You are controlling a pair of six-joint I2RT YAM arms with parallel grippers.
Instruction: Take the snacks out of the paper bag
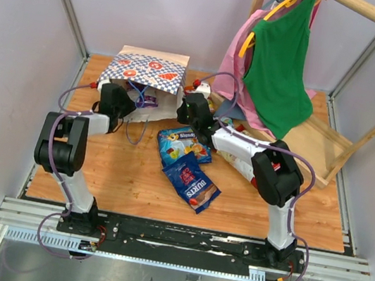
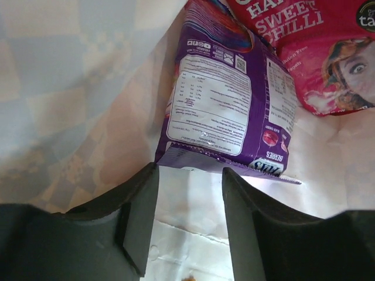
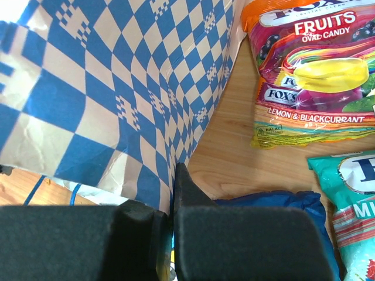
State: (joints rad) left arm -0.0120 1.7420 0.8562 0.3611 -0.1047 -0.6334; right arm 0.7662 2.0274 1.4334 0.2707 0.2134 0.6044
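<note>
The paper bag lies on its side at the back, its mouth facing the arms. My left gripper is open inside the bag's mouth. In the left wrist view its fingertips stand just short of a purple packet lying on the bag's inner wall. A red "sweet chilli" packet lies beyond it. My right gripper is shut on the bag's right edge, and the checked paper sits between its jaws. Two blue packets lie on the table.
An orange-green Fox's packet, a teal packet and a blue packet lie on the wood right of the bag. A wooden rack with green and pink garments stands at the back right. Grey walls enclose the table.
</note>
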